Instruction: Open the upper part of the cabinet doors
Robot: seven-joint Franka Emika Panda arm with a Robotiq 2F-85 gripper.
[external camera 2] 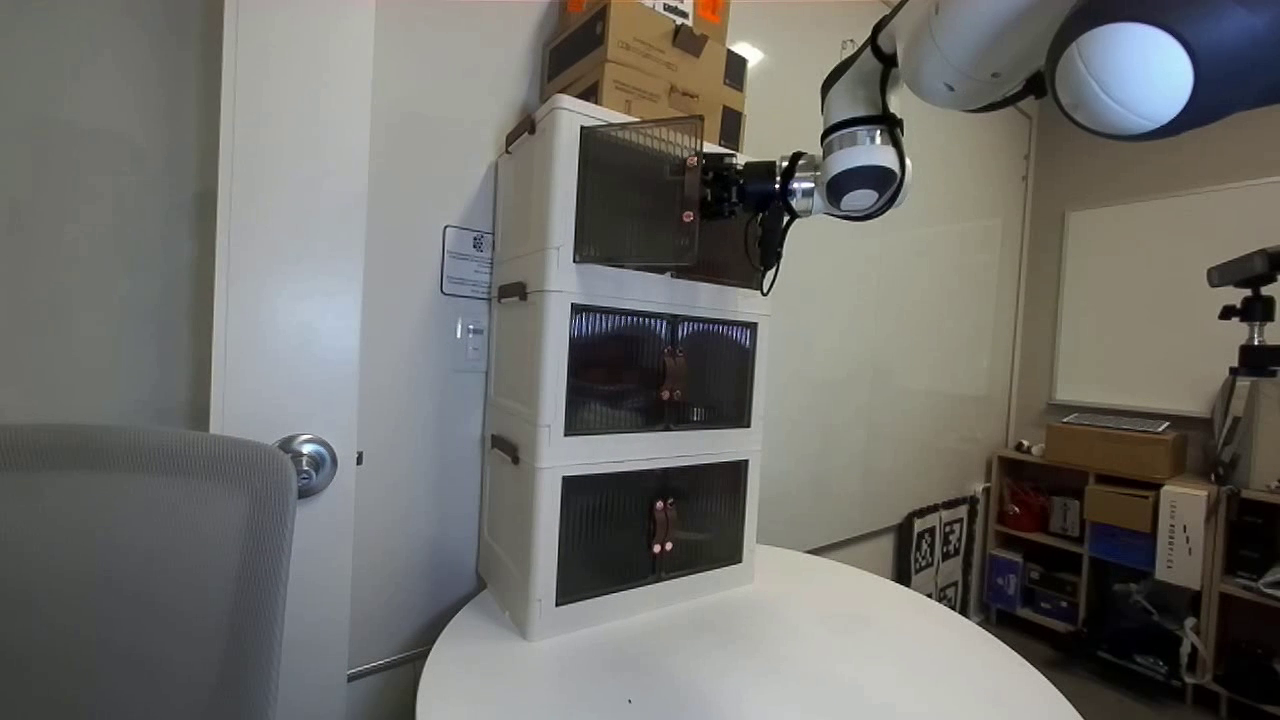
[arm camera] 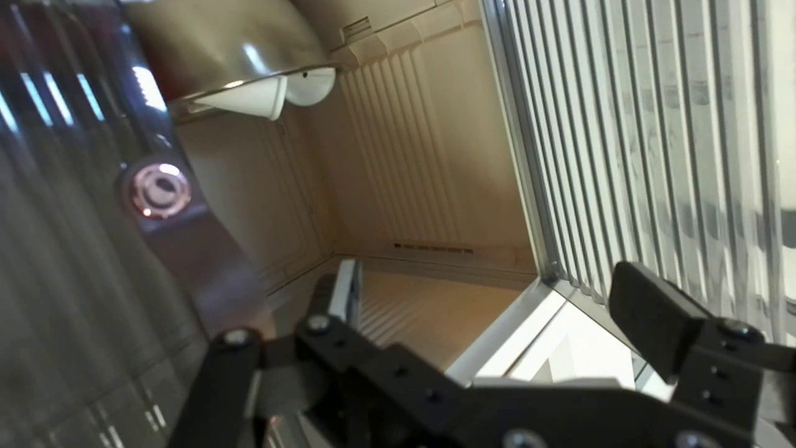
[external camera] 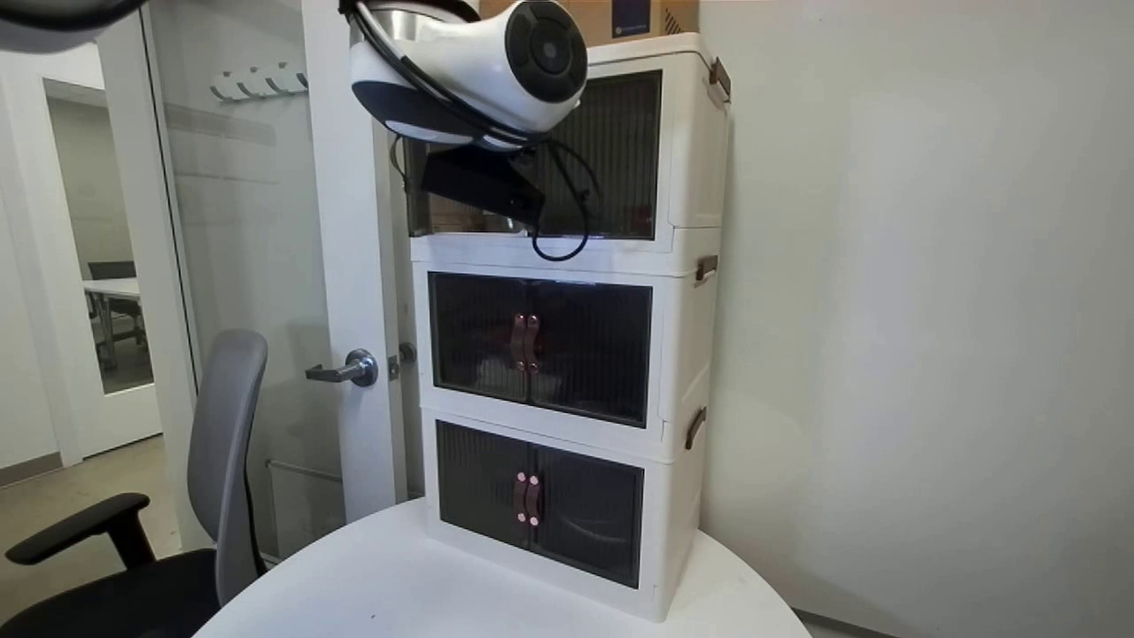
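Observation:
The white-framed cabinet (external camera 2: 520,370) of three tiers stands on the table. On its upper part, the left cabinet door (external camera 2: 635,190) is swung outward, its coppery handle (external camera 2: 690,188) on the outer face near the free edge. Flush with the frame lies the upper right door (external camera: 616,159). My gripper (external camera 2: 706,186) is right beside the right door's handle. Widely parted, its fingers in the wrist view (arm camera: 488,267) straddle the gap; the ribbed left panel (arm camera: 647,143) lies beyond the right finger, the dark right door (arm camera: 68,249) at left. In an exterior view the arm hides the fingertips.
Inside the top tier is a brassy round object (arm camera: 230,43) with white pieces at its rim. Cardboard boxes (external camera 2: 650,60) are stacked on top. A cable (external camera: 560,257) loops below the wrist. The round table (external camera 2: 760,640) and a grey chair (external camera: 226,461) are nearby.

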